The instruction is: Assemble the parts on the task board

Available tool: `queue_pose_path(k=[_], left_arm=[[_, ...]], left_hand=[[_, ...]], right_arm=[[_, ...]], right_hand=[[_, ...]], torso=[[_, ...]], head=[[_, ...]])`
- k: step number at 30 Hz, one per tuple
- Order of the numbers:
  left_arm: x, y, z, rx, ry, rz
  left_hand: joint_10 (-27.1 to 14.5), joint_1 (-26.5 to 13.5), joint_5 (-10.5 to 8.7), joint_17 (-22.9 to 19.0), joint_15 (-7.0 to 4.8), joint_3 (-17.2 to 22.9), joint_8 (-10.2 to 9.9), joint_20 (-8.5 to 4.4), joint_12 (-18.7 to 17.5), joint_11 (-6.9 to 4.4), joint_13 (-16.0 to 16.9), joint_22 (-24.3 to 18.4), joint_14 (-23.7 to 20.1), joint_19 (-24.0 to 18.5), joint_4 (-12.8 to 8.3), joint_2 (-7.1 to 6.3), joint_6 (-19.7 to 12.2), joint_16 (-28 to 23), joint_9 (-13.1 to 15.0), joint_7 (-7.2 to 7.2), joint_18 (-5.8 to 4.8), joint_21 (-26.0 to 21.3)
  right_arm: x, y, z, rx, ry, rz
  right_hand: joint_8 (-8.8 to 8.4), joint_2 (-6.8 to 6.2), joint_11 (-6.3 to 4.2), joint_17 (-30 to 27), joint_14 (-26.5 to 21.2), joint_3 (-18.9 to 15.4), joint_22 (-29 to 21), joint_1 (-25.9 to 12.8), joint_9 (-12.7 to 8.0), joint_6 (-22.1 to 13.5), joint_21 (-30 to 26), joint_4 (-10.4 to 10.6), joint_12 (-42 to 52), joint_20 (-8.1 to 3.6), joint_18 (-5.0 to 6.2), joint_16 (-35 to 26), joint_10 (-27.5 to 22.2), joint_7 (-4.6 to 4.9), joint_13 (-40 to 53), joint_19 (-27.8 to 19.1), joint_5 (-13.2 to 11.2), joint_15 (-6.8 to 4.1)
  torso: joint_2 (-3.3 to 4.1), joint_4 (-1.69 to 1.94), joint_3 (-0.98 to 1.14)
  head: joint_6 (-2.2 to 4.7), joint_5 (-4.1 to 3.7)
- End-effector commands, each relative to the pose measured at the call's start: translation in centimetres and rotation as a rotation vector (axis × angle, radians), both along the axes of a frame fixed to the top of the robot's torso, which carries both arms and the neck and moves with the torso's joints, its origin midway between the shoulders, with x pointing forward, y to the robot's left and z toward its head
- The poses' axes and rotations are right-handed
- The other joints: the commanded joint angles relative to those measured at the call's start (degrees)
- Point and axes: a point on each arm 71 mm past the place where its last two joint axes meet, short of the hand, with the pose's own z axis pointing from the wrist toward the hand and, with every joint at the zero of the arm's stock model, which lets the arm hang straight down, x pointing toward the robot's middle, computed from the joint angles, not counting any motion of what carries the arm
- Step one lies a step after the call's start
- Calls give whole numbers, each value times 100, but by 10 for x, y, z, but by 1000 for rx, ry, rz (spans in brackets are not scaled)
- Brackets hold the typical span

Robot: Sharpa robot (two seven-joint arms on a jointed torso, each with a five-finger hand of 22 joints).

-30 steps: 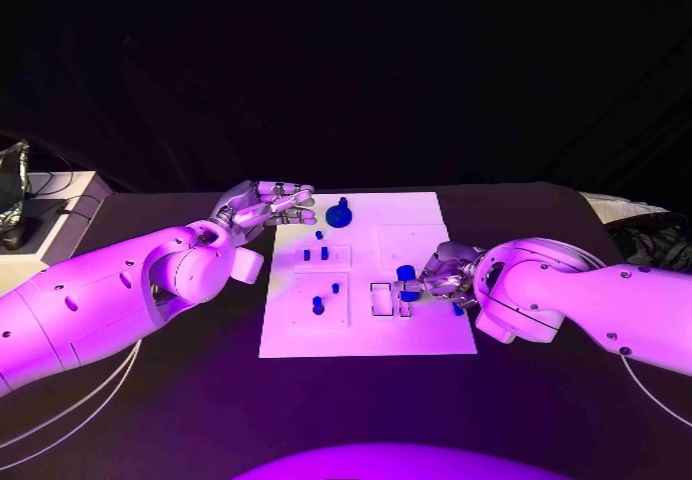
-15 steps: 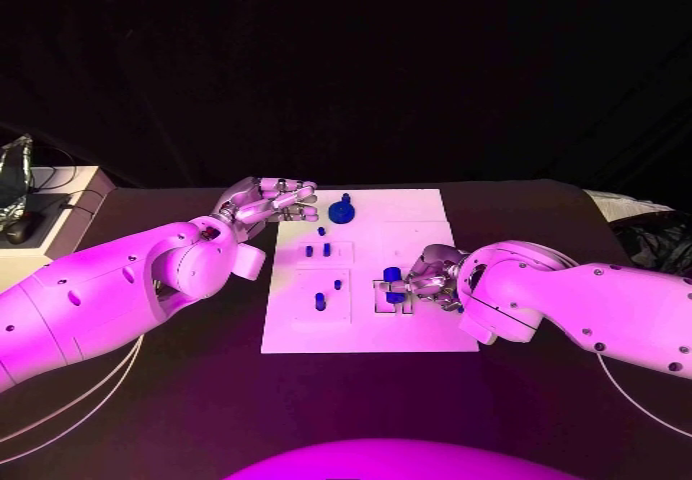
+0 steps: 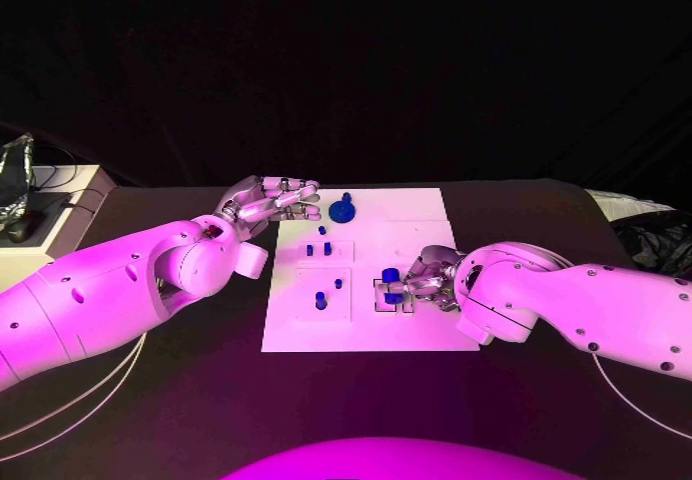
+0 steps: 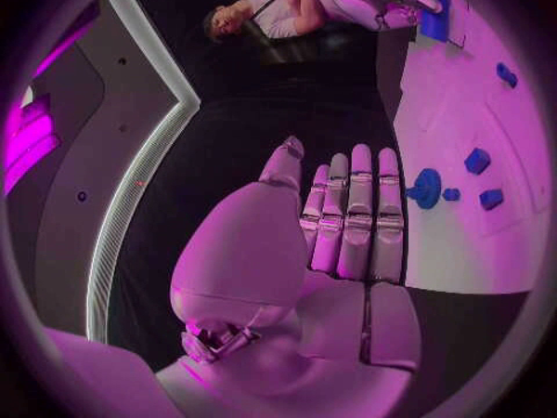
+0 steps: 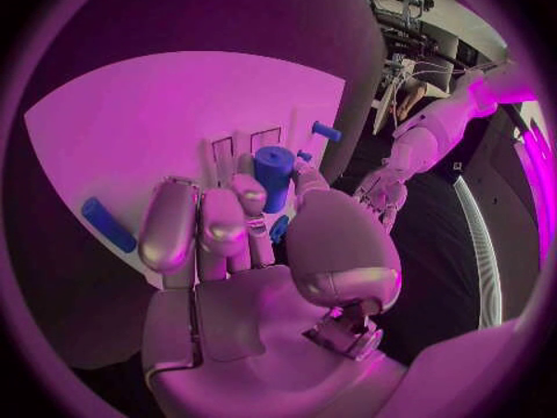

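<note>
A blue cylinder part was pinched by the right hand over the slots at 3 o'clock of the task board, so seating looked like the step in hand, calling for straight lowering next, while the left hand was parked with fingers straight together, holding nothing, at 10 o'clock.

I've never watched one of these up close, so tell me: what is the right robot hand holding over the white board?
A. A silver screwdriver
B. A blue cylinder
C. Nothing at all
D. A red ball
B. The right robot hand has its fingers around a blue cylinder, held over the white board.
</note>
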Motion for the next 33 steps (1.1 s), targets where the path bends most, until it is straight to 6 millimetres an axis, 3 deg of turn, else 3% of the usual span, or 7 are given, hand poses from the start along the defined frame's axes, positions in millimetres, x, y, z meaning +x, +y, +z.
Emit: queue_pose_path(k=[1, 5, 12, 33], left_arm=[[-1, -3, 1, -15, -1, -17], [-1, -3, 1, -15, -1, -17], [-1, -2, 1, -14, 0, -15], [-1, -1, 1, -12, 1, -13]], left_hand=[[-31, 2, 23, -3, 11, 3, -2, -5, -12, -12, 7, -5, -41, 4, 18, 61, -6, -11, -1, 38, -116, 19], [-28, 13, 22, -3, 12, 11, -2, -4, -12, -12, 7, -24, -44, 1, 28, 56, -7, -11, -1, 41, -117, 23], [-28, 13, 22, -3, 12, 11, -2, -4, -12, -12, 7, -24, -44, 1, 28, 56, -7, -11, -1, 41, -117, 23], [-30, 21, 24, -3, 14, 21, -2, -2, -12, -12, 7, -66, -52, -5, 49, 49, -10, -11, -1, 43, -119, 37]], right_arm=[[-2, 4, -2, -9, 4, 29], [-4, 6, -4, -8, 10, 37], [-5, 6, -7, -13, 17, 43], [-7, 9, -12, -28, 41, 71]], right_hand=[[-22, -45, -21, 3, -1, 1420, 867, 5, -6, 41, 12, -1471, -9, -29, -66, -15, 26, -4, -2, 198, -29, -19], [-22, -53, -21, 3, -1, 1413, 867, 6, -7, 42, 10, -1473, -8, -29, -65, -15, 27, -4, -2, 198, -35, -19], [-23, -40, -23, 2, -1, 1403, 867, 21, -14, 47, 11, -1470, -10, -29, -66, -16, 27, -6, -5, 199, -36, -20], [-21, -93, -22, 1, -2, 1310, 867, 30, -34, 65, 10, -1450, -9, -29, -67, -21, 23, -9, -7, 195, -93, -20]], torso=[[3, 3, 1], [8, 18, 4], [7, 9, -4], [0, -4, 6]], head=[[-11, 11], [-28, 27], [-56, 55], [-92, 101]])
